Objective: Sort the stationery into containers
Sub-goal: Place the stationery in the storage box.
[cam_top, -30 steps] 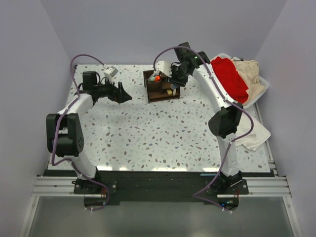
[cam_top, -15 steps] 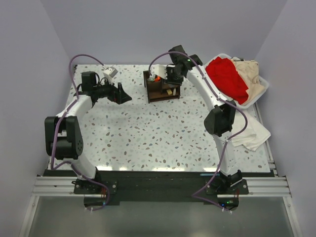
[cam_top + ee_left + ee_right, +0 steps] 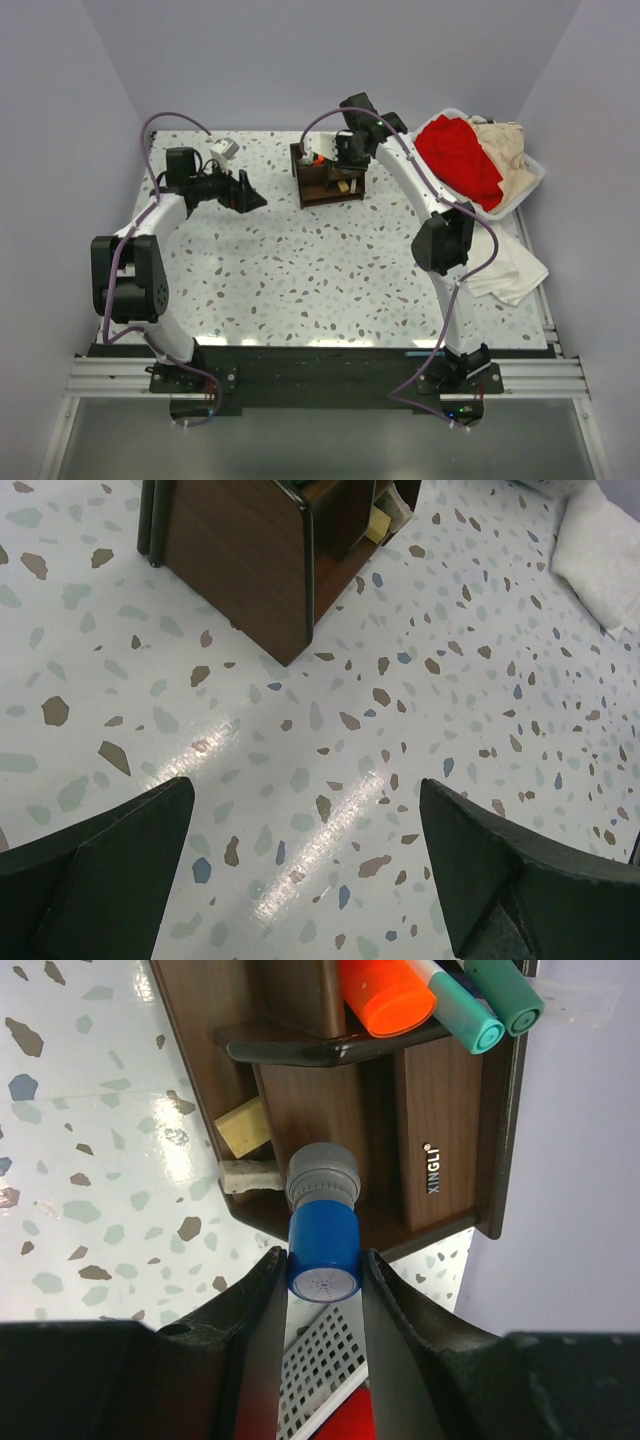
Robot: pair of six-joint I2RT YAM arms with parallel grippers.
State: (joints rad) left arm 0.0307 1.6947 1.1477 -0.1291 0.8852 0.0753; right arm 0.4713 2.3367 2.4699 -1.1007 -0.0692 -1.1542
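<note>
Gripping a stubby blue-grey cylinder, the right fingers hold it over the dark brown wooden organiser; the left fingers hang spread apart above the desk nearby.
</note>
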